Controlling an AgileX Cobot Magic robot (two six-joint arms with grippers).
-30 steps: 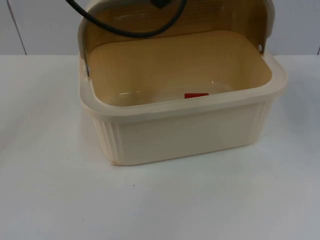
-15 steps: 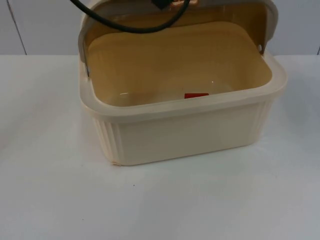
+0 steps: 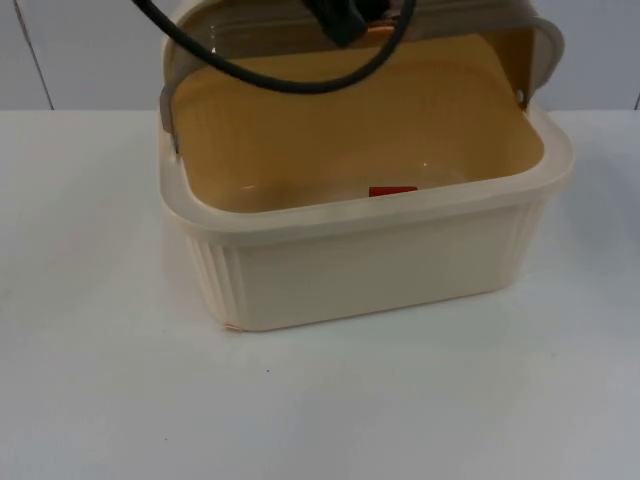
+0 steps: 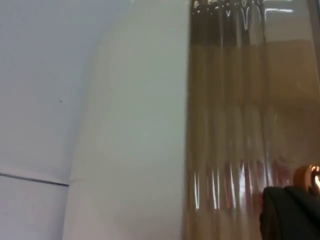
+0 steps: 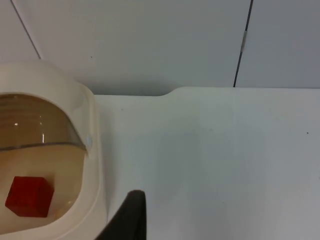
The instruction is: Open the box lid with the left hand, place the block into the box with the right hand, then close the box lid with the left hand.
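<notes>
- A cream plastic box (image 3: 370, 270) with a ribbed front stands on the white table (image 3: 320, 410), toward its far side, close to the grey partition wall (image 5: 150, 40).
- Its translucent brownish lid (image 3: 360, 70) is hinged at the far side and stands partway over the opening, tilted forward above the far half of the box; the near half of the opening is uncovered.
- The red block (image 3: 392, 191) lies on the floor of the box, close behind the near wall, a little right of the middle. From the top only its upper edge shows over the rim.
- In the right wrist view the block (image 5: 29, 196) shows as a red cube inside the box (image 5: 95, 165), below the curved edge of the lid (image 5: 40, 125).
- The left hand (image 3: 345, 20) is at the lid's upper edge, at the far middle of the box. In the left wrist view the ribbed lid (image 4: 240, 125) sits right against the dark fingertip (image 4: 290, 215). Whether its fingers are spread or closed I cannot tell.
- The right hand (image 5: 131, 220) hangs over bare table just right of the box, holding nothing. How wide its fingers stand I cannot tell.
</notes>
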